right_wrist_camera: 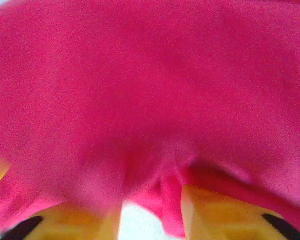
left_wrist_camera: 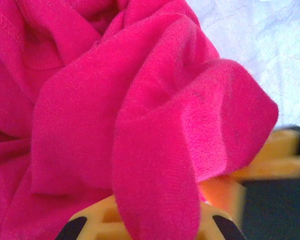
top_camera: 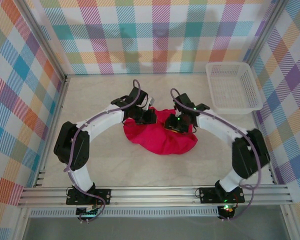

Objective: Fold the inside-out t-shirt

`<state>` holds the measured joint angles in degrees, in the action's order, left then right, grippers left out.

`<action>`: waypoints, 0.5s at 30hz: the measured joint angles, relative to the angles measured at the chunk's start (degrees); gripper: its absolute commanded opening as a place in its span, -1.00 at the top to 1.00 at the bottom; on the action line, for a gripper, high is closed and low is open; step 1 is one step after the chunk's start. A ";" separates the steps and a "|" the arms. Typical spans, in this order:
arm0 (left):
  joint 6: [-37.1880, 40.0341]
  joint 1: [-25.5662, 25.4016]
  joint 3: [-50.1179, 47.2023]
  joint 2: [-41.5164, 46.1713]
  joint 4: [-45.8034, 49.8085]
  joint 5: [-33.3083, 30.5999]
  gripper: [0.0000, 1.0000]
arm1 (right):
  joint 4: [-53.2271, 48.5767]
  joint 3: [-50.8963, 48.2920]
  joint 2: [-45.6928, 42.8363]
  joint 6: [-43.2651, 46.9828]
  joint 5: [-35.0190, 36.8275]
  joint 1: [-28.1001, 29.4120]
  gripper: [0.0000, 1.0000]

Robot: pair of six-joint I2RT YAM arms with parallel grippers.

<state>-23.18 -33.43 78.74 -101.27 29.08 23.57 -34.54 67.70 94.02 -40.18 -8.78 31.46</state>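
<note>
The inside-out t-shirt point(top_camera: 160, 139) is a crumpled bright red heap in the middle of the table, between the two arms. My left gripper point(top_camera: 145, 116) sits at the heap's upper left edge. In the left wrist view a thick fold of the t-shirt point(left_wrist_camera: 140, 100) rises out from between the yellow fingers point(left_wrist_camera: 97, 217), and the left gripper point(left_wrist_camera: 157, 222) is shut on it. My right gripper point(top_camera: 174, 125) is raised over the heap. In the right wrist view its yellow fingers point(right_wrist_camera: 215, 212) stand apart under draped t-shirt cloth point(right_wrist_camera: 150, 90). The right gripper point(right_wrist_camera: 152, 217) is open, with pale table showing in the gap.
A white mesh basket point(top_camera: 233, 87) stands at the back right of the table. Checked walls close in the back and both sides. Bare pale table point(left_wrist_camera: 260, 45) lies beyond the cloth. A blurred yellow and black part point(left_wrist_camera: 280, 155) shows at the right edge of the left wrist view.
</note>
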 measured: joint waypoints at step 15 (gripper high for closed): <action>0.02 11.78 4.39 4.92 5.51 1.29 1.00 | -2.14 22.45 15.76 0.87 0.20 0.00 1.00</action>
<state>-23.16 -21.65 83.13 -96.36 34.59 24.86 -36.69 90.15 109.78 -39.31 -8.58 31.46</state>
